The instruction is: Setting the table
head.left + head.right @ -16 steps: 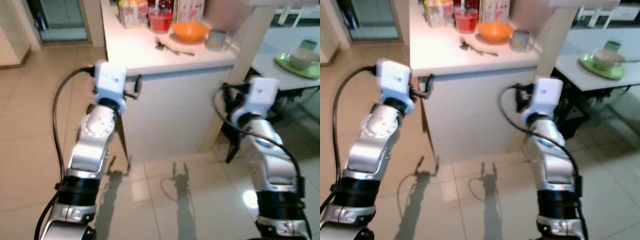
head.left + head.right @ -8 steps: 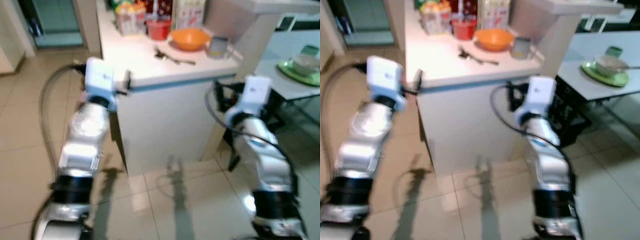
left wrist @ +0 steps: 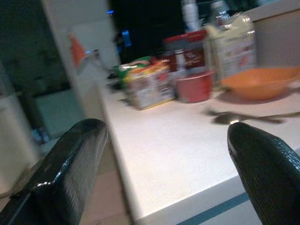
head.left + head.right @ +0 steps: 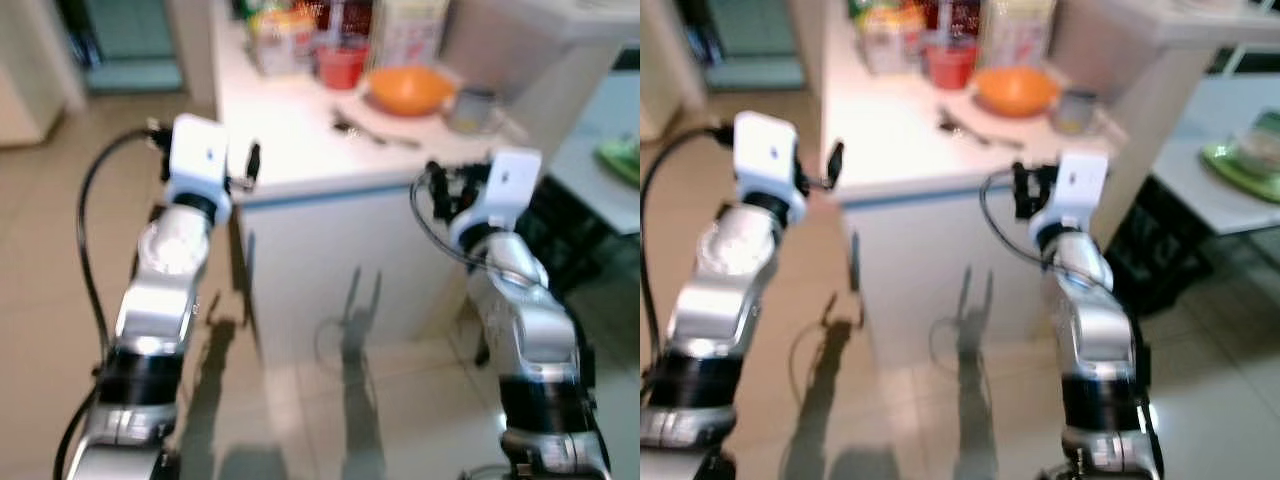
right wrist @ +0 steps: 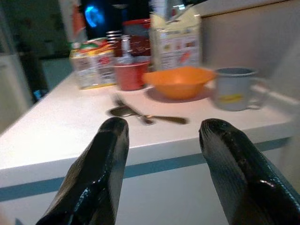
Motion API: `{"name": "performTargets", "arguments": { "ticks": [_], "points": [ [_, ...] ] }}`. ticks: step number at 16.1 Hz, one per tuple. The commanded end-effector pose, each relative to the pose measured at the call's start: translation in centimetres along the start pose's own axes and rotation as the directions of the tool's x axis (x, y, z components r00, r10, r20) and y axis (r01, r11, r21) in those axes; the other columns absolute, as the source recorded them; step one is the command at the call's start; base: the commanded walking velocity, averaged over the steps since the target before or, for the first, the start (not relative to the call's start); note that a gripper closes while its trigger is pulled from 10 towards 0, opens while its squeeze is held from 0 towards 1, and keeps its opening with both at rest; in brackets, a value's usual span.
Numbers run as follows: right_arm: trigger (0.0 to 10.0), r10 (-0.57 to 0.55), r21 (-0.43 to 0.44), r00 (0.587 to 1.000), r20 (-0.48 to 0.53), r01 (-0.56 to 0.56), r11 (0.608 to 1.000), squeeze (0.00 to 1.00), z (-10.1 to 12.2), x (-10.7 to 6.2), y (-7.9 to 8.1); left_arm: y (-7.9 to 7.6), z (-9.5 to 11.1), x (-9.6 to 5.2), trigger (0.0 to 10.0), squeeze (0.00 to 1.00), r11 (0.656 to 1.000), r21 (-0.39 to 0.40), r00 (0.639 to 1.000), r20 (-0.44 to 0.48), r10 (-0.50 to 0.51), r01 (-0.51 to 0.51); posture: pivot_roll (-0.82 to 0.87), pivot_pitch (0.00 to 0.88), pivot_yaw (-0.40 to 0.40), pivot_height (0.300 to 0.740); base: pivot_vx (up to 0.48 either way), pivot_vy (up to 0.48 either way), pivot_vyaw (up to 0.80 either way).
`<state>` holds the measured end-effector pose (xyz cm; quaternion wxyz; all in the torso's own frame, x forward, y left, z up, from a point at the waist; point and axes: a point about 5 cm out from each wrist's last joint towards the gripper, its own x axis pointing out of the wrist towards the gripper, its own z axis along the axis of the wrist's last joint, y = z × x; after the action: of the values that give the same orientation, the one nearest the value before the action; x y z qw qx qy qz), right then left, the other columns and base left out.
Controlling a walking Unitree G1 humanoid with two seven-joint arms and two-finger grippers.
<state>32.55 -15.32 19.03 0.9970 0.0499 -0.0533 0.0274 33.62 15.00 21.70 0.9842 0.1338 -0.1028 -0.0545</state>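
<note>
A white kitchen counter (image 4: pixel 300 150) is faced. The left gripper (image 3: pixel 164 164) and right gripper (image 5: pixel 164 154) are held open and empty before its edge. Spoons (image 5: pixel 140 115), an orange bowl (image 5: pixel 178 80) and a grey mug (image 5: pixel 232 86) wait there. The approach step appears underway; reaching for the cutlery is probably required next.

The two eye views look forward and down from the head onto a white counter (image 4: pixel 300 150), both arms and the tiled floor (image 4: pixel 300 420); the right eye sees more of the side table (image 4: pixel 1210 190). Each wrist view looks low along its own fingers, almost level with the countertop and close to its near edge. All four share the orange bowl (image 5: pixel 178 80), the red cup (image 3: pixel 193 85), the spoon (image 5: pixel 140 114) and the cartons (image 3: pixel 147 84); the right wrist view also takes in the grey mug (image 5: pixel 233 87).
</note>
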Motion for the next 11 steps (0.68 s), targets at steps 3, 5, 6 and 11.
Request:
{"name": "performTargets", "arguments": {
  "ticks": [3,5,6,11],
  "points": [
    [10.0,-0.013,0.019,1.0,-0.001,0.013,1.0,0.0,0.18,-0.04,-0.6,-0.67,0.61,0.1,10.0,0.0,0.999,0.004,0.999,0.024,-0.038,0.038,0.05,0.0,-0.036,0.74,0.426,0.0,0.0],
    [10.0,-0.008,0.023,1.0,-0.001,0.008,1.0,0.0,0.22,-0.05,-0.59,-0.78,0.63,0.1,10.0,0.0,0.999,0.005,0.999,0.025,-0.044,0.043,0.05,0.0,-0.036,0.74,0.429,0.0,-0.53],
    [10.0,-0.006,0.024,1.0,0.0,0.006,1.0,0.0,0.24,-0.05,-0.6,-0.8,0.64,0.1,10.0,0.0,0.999,0.006,0.999,0.026,-0.045,0.045,0.05,0.0,-0.036,0.74,0.428,0.0,-0.8],
    [10.0,-0.007,0.015,1.0,0.004,0.007,1.0,0.0,0.29,-0.01,-0.64,-0.8,0.62,0.09,10.0,0.0,0.999,0.01,0.999,0.028,-0.046,0.046,0.04,0.0,-0.035,0.74,0.429,0.0,-0.16]
  ]
}}
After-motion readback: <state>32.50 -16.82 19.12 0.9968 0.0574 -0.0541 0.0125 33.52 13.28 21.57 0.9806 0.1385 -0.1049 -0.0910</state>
